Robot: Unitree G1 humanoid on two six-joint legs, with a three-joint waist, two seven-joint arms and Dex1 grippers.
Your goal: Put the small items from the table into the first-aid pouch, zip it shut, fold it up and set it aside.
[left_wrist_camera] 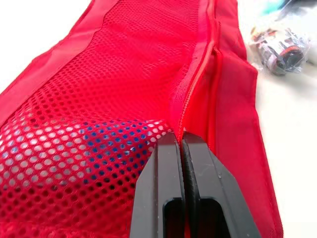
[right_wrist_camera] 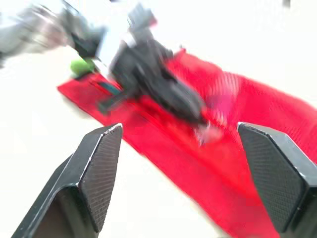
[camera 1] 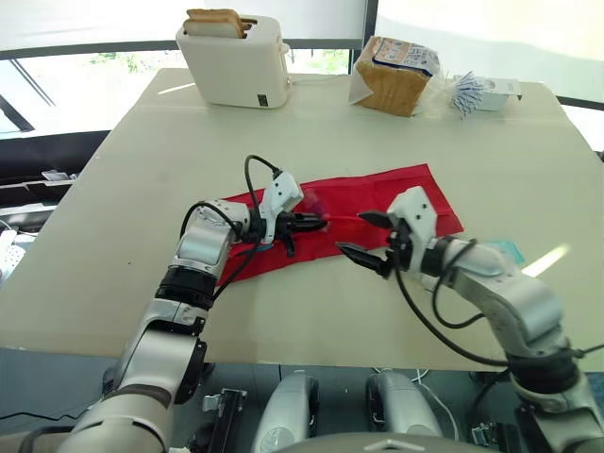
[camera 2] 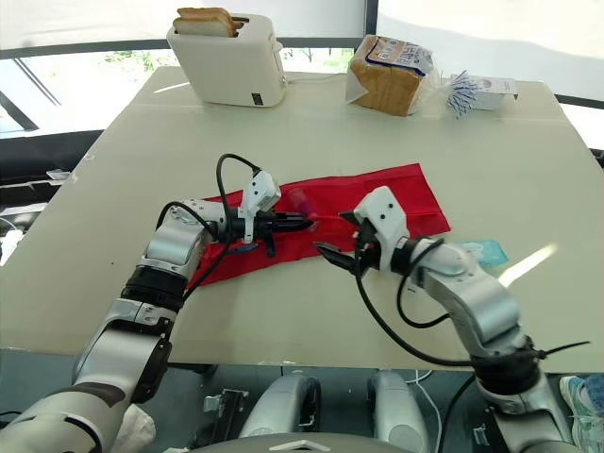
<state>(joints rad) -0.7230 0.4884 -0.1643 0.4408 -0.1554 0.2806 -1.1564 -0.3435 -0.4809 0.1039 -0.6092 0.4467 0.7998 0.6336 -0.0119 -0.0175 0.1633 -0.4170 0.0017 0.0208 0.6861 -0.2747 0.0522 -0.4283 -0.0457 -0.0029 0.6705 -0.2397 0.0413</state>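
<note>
The red first-aid pouch (camera 1: 377, 193) lies opened out flat on the table (camera 1: 123, 189), a long strip of red fabric in the middle, in front of both arms. In the left wrist view the pouch (left_wrist_camera: 124, 74) shows a wide mesh panel, and a blue shape (left_wrist_camera: 109, 139) shows through the holes close to the fingers. A red zip line (left_wrist_camera: 195, 79) runs lengthwise beside the mesh, with a plain fabric flap on its other side.

Its long axis runs diagonally: the near end toward the robot's left, the far end angling away to the right. The zip follows that same line.

The left gripper (camera 1: 321, 223) is down on the strip about midway along it, fingers (left_wrist_camera: 166, 163) pressed tight together right on the zip line. Whether a pull tab is pinched between them is hidden.

The right gripper (camera 1: 370, 238) hovers just off the pouch's near edge, fingers (right_wrist_camera: 101, 163) spread wide with nothing between them, facing the left gripper.

A clear packet of small dark items (left_wrist_camera: 280, 47) lies on the table just beside the pouch's far end. A teal packet (camera 2: 483, 250) sits near the right forearm. At the back stand a toaster (camera 1: 236, 61) with bread in it and a bagged loaf (camera 1: 396, 74).
</note>
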